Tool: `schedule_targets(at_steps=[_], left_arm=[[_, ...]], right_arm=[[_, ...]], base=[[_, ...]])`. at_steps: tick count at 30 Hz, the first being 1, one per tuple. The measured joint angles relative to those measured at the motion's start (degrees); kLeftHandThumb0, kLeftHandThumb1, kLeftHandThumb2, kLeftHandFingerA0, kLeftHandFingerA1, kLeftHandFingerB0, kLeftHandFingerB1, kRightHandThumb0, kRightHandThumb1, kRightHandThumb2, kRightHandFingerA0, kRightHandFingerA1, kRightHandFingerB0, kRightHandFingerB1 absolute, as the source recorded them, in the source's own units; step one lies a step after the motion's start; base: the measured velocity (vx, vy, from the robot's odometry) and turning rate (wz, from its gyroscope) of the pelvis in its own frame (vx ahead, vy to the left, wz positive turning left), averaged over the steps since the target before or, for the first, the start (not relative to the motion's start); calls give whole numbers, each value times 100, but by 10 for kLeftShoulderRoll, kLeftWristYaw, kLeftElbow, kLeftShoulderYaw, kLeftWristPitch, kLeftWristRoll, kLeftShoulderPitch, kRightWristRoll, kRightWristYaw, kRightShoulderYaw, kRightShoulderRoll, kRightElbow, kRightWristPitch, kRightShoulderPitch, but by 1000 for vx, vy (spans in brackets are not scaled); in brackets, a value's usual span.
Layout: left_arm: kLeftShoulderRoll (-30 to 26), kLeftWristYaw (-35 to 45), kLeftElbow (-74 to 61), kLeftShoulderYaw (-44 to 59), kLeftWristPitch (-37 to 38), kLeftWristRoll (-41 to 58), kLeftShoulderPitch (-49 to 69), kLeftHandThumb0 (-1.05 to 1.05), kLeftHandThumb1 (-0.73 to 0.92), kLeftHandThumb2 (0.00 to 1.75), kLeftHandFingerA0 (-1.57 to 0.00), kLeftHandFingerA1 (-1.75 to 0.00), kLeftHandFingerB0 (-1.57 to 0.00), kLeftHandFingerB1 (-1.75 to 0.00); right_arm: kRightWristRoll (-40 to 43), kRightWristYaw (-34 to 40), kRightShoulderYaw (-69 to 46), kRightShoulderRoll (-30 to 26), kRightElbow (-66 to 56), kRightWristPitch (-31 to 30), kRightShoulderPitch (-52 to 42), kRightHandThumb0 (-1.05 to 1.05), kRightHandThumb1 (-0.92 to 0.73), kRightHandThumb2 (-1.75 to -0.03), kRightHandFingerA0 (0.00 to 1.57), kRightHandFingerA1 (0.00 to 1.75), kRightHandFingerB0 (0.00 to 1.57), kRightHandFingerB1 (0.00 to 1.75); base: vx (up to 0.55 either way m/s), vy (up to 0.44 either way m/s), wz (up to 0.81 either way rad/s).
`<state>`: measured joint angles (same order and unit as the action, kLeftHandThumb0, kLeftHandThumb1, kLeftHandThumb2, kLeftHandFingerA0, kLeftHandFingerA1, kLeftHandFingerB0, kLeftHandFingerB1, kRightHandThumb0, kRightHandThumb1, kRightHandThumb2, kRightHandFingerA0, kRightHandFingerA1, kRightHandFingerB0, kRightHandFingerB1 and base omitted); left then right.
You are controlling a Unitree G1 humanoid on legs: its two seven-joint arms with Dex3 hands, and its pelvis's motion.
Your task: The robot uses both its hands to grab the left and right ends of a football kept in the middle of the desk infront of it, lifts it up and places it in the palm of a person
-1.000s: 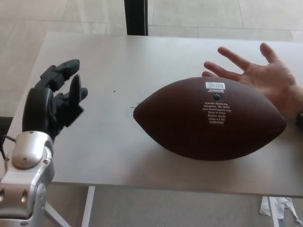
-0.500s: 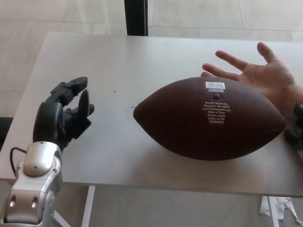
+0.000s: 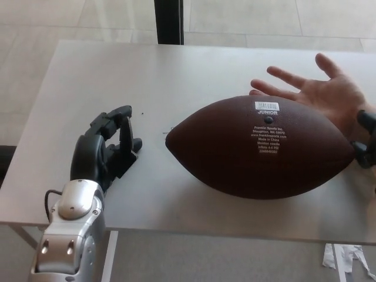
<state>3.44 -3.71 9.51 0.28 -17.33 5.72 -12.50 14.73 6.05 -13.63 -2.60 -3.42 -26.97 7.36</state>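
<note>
Football [image 3: 261,147] sits mid-desk [image 3: 106,76], untouched; approach step. My left hand [image 3: 108,147] fingers spread, near its left tip; right hand [image 3: 365,147] open, by its right tip. Next: close both on the ends

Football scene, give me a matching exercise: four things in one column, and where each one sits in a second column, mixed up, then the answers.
Things:
1. football
2. left robot hand
3. right robot hand
4. person's hand

Places:
A. at the picture's right edge, by the ball's right tip
B. open palm behind the ball, on the right
C. middle of the desk
D. open, left of the ball's left tip, not touching it

Pairs: 1-C, 2-D, 3-A, 4-B
</note>
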Motion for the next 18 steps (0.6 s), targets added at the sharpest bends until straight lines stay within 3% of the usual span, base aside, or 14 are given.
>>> schedule_targets(at_steps=[1, 2, 3, 4, 5, 6, 7, 14, 15, 16, 18], left_arm=[[4, 0, 3, -1, 3, 0, 0, -103, 92, 85, -34, -57, -25, -41], [8, 0, 7, -1, 9, 0, 0, -103, 92, 90, -34, -56, -21, -39], [12, 0, 10, -2, 13, 0, 0, -102, 92, 91, -34, -56, -20, -39], [16, 0, 15, -3, 18, 0, 0, -103, 92, 92, -33, -55, -19, -39], [22, 0, 19, -4, 24, 0, 1, -99, 92, 94, -33, -55, -19, -39], [26, 0, 22, -4, 27, 0, 1, -99, 92, 94, -33, -55, -19, -39], [32, -1, 25, -4, 32, 0, 1, -102, 92, 93, -34, -54, -19, -37], [70, -3, 42, -6, 45, 1, -6, -105, 92, 92, -36, -55, -21, -37], [77, -4, 46, -7, 46, 1, -9, -99, 88, 129, -39, -62, -19, -45], [83, -5, 49, -8, 47, 1, -11, -105, 92, 94, -41, -61, -20, -36], [88, -7, 53, -10, 47, 1, -15, -105, 92, 94, -41, -61, -20, -36]], right_arm=[[0, 0, -1, 1, 1, 0, 1, -99, -92, -80, 71, 51, 46, 36], [0, 0, -2, 2, 2, 0, 2, -105, -80, -94, 68, 55, 41, 40], [0, 0, -3, 2, 2, 0, 2, -93, -78, -122, 64, 60, 37, 47], [0, -1, -3, 2, 4, 0, 2, -104, -80, -95, 70, 56, 42, 41], [0, -1, -2, 2, 6, 0, 2, -93, -78, -122, 65, 61, 39, 48], [-1, -1, -2, 3, 7, 0, 2, -93, -78, -122, 65, 61, 39, 48], [-1, -1, -1, 4, 8, 1, 2, -98, -92, -80, 71, 50, 45, 35], [-3, -3, 9, 31, 27, 13, -4, -105, -92, -81, 69, 52, 43, 37], [-3, -3, 9, 35, 29, 16, -7, -101, -92, -80, 72, 54, 41, 35], [-4, -3, 11, 39, 31, 18, -8, -102, -92, -78, 72, 54, 45, 37], [-5, -5, 13, 44, 33, 25, -10, -102, -92, -78, 72, 54, 45, 37]], base=[[0, 0, 0], [0, 0, 0], [0, 0, 0], [0, 0, 0], [0, 0, 0], [0, 0, 0], [0, 0, 0], [0, 0, 0], [0, 0, 0], [0, 0, 0], [0, 0, 0]])
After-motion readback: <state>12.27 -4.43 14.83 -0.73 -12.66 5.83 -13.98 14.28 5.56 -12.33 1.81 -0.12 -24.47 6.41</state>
